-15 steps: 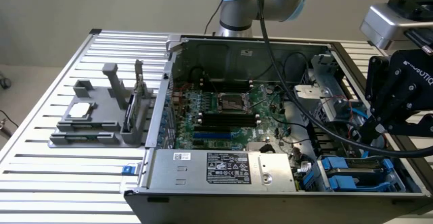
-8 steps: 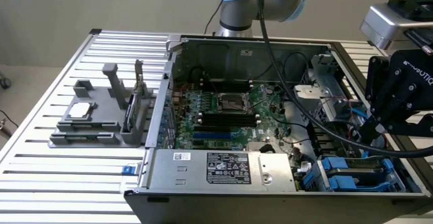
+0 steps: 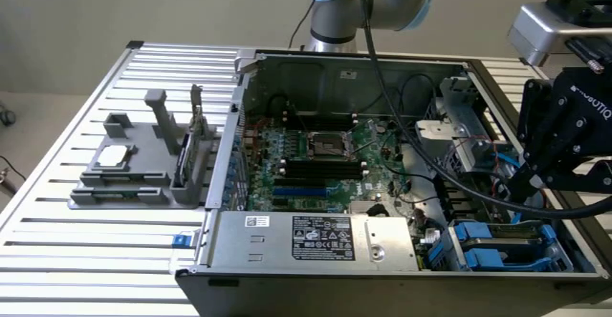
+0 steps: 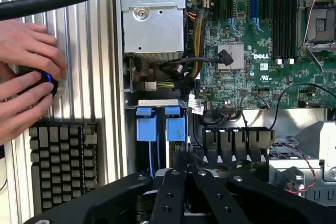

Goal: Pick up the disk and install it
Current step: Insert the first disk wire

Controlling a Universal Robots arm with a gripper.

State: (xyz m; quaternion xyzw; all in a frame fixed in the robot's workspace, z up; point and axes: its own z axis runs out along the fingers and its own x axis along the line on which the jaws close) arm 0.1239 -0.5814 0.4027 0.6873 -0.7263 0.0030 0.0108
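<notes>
Surface: slatted metal table [image 3: 96, 259], open computer case [image 3: 354, 57] set on it.
Disk [image 3: 478, 237]: lodged at case's 4 o'clock.
Gripper [image 4: 184, 161]: pinched narrow above disk.

An open computer case [image 3: 306, 80] sits on a slatted metal table [image 3: 77, 259]; the black gripper [image 3: 526, 182] hangs over its side on the exterior view's right, above the blue-framed disk [image 3: 505, 237]; a grey fixture [image 3: 143, 166] stands well apart.

A plain beige wall [image 3: 143, 5] rises behind the ribbed aluminium table [image 3: 96, 259] (evenly lit, soft shadows).
</notes>
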